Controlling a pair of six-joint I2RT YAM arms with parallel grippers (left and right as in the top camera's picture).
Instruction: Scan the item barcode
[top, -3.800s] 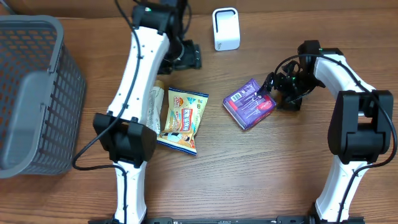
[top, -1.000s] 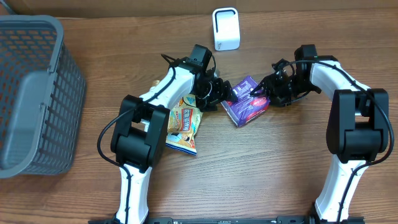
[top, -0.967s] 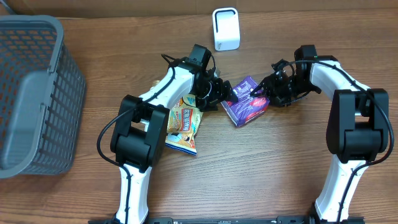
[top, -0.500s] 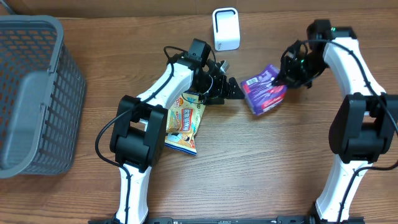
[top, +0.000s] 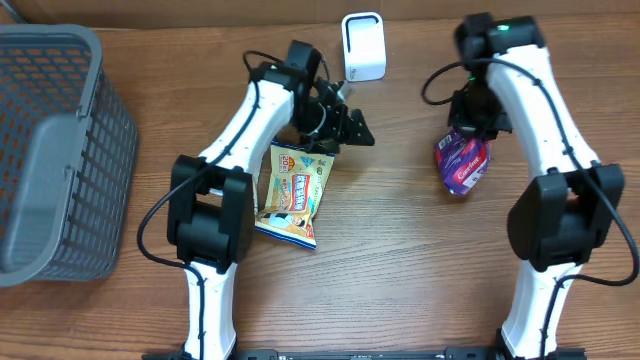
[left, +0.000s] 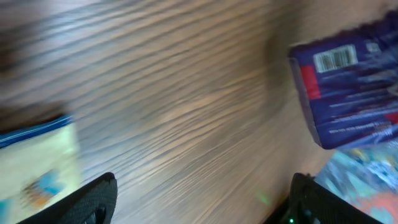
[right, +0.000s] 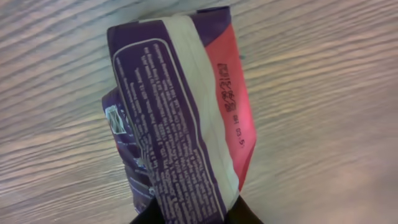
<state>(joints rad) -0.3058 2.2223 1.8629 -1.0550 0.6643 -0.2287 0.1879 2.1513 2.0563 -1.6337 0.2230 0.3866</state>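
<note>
The item is a purple and red packet (top: 462, 165). It hangs on edge over the table's right side, pinched at one end by my right gripper (top: 470, 128). The right wrist view has that packet (right: 180, 118) running upward from the shut right gripper (right: 194, 214), printed side showing. A white scanner (top: 363, 45) stands at the back centre. Left of the packet, apart from it, my left gripper (top: 348, 124) is open with nothing in it. The blurred left wrist view shows the left gripper (left: 202, 190) wide apart and the packet's barcode (left: 336, 59) at upper right.
A yellow and blue snack bag (top: 295, 190) lies flat beside the left arm, with another pale packet (top: 250, 165) partly under it. A grey mesh basket (top: 60, 150) fills the left side of the table.
My right gripper has closed on the purple packet, lifted it off the table, and carried it right, turning it on edge. The left gripper has moved down and toward the right.
</note>
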